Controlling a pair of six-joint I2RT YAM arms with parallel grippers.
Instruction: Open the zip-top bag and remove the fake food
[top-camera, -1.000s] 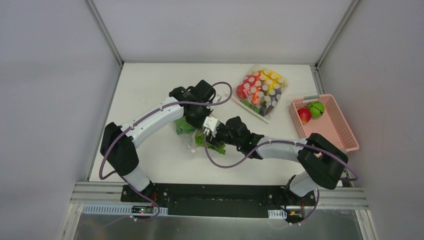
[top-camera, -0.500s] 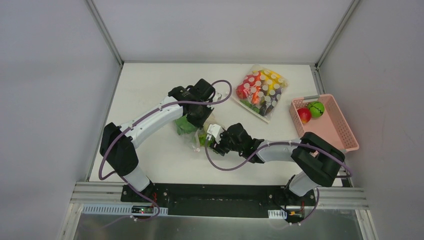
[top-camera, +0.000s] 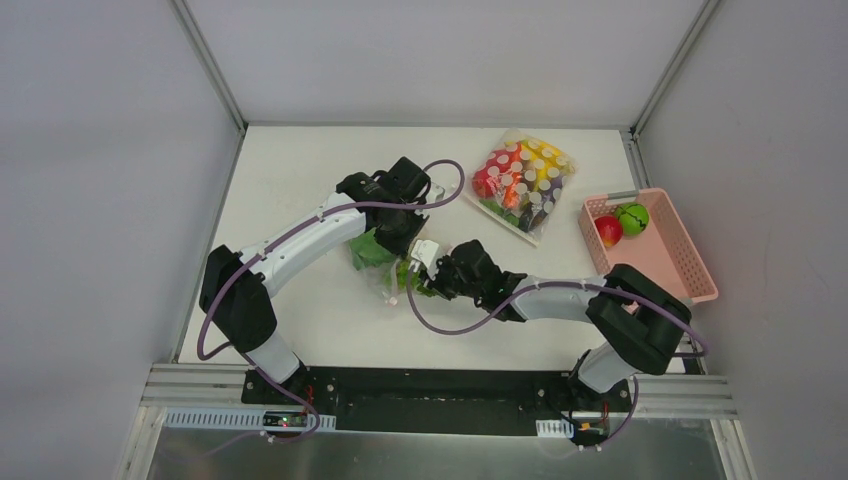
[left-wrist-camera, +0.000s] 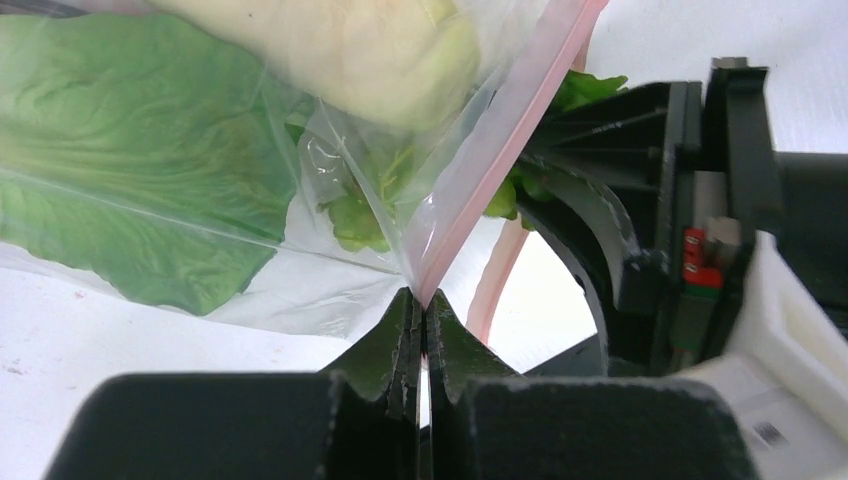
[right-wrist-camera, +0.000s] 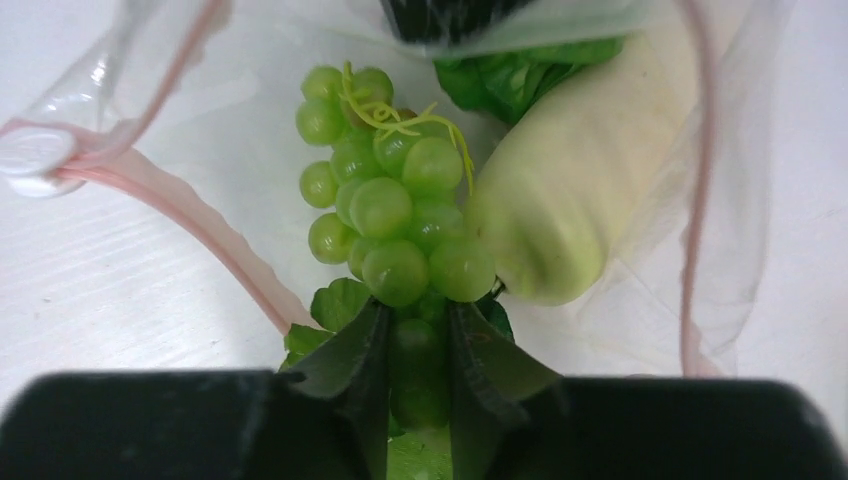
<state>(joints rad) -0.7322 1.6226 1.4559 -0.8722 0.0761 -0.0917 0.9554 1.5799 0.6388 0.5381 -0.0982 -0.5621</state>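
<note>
**Grapes dead ahead of the right gripper, in the open mouth of the bag**

The clear, roughly square plastic zip-top bag (top-camera: 380, 270) with its pink-red zip strip lies at the centre of the top view, between the two arms, its mouth facing the right one. The left gripper (left-wrist-camera: 421, 325) is clamped tight on the strip's edge. Inside the bag are flat, leafy green plastic lettuce (left-wrist-camera: 130, 150) and a long white plastic radish (right-wrist-camera: 585, 190) that slants toward the upper right of the right wrist view. Beside the radish is a small bunch of green plastic grapes (right-wrist-camera: 395, 215), its long axis in line with the right gripper (right-wrist-camera: 417, 318). That gripper's narrow jaws press either side of the nearest grapes, so a straight pull back looks called for.
</note>
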